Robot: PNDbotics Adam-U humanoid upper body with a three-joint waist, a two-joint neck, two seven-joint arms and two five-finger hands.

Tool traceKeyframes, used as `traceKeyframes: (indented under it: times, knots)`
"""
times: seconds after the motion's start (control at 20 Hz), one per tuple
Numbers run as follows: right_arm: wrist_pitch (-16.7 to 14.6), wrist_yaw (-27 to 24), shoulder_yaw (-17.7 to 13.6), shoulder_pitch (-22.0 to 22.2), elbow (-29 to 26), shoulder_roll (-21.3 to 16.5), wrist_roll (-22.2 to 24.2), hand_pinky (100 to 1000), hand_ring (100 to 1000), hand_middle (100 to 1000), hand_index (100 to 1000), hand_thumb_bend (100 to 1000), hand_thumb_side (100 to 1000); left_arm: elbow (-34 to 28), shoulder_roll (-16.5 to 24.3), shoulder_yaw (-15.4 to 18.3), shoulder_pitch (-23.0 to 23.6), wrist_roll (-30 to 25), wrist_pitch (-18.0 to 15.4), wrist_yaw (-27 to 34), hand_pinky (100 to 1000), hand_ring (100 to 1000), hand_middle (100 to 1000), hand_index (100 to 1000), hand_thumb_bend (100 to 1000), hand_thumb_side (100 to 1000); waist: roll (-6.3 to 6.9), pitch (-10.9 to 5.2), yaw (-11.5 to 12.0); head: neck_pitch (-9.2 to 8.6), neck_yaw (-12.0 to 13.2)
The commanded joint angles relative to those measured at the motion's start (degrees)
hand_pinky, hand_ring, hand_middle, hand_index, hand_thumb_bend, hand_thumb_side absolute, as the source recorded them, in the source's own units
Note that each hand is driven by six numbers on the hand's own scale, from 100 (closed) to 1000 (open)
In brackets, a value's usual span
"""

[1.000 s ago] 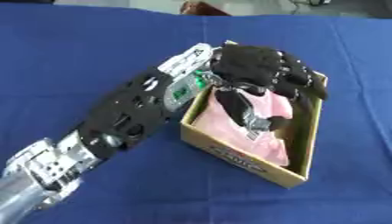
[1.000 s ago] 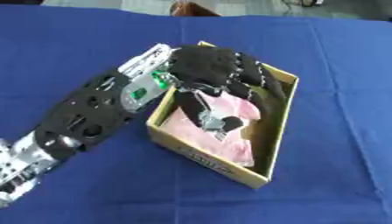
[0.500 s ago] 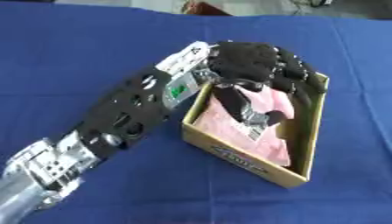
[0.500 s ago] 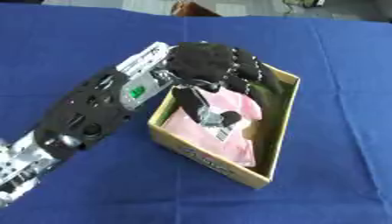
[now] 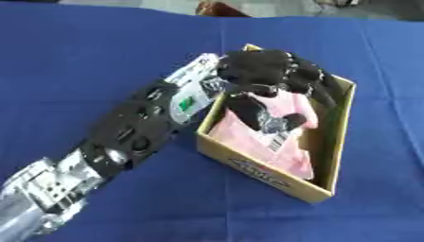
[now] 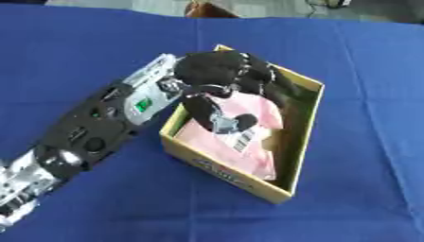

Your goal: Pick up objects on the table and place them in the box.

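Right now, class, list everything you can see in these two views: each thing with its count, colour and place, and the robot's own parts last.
box: one, yellow-brown cardboard, open top, right of centre on the cloth.
pink packet: one, pink with a small barcode label, lying inside the box.
tablecloth: one, dark blue, covering the whole table.
brown object: one, partly visible at the far edge beyond the cloth; cannot tell what it is.
left arm: one, black and silver, coming in from the lower left.
left hand: one, black, over the box's far end, fingers curled down onto the pink packet.
right hand: not in view.
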Motion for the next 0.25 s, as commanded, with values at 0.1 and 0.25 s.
traceKeyframes:
  times: [0.1,0.25]
  knots:
    - [0.01,0.31,-1.34,0.37,-0.74,-1.35,-0.40,485,610,801,931,580,676,-10.18,3.10,5.92,4.80,-3.94,12.31,21.52,527,754,864,903,106,1000,0.49,-1.37,1.04,-0.07,-2.37]
    - [0.14,0.59,-2.00,0.98,-0.89,-1.66,-1.03,483,609,800,932,577,678,-18.92,4.96,11.80,12.79,-4.95,19.50,31.74,508,747,859,913,134,1000,1.29,-1.93,2.44,-0.07,-3.53]
